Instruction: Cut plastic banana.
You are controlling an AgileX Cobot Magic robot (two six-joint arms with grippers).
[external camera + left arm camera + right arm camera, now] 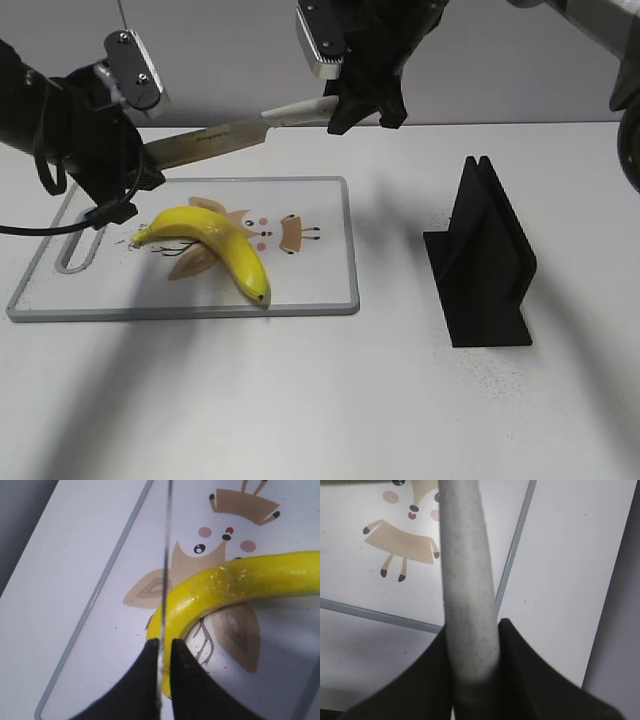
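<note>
A yellow plastic banana (pixel 215 240) lies curved on the white cutting board (pixel 310 270), over its cartoon print. A knife (pixel 215 137) hangs level above the board's far edge. My left gripper (pixel 140 165) is shut on the blade's tip end. My right gripper (pixel 345 110) is shut on the pale handle. In the left wrist view the thin blade (pixel 165 555) runs from between the jaws (pixel 161 650) across the banana's bend (pixel 240 577). In the right wrist view the handle (pixel 467 580) sits between the jaws (pixel 472 650), above the board's edge (pixel 515 545).
A black knife stand (pixel 485 255) stands on the white table to the right of the board; its edge also shows in the right wrist view (pixel 620 630). The board has a handle slot (pixel 78 245) at its left end.
</note>
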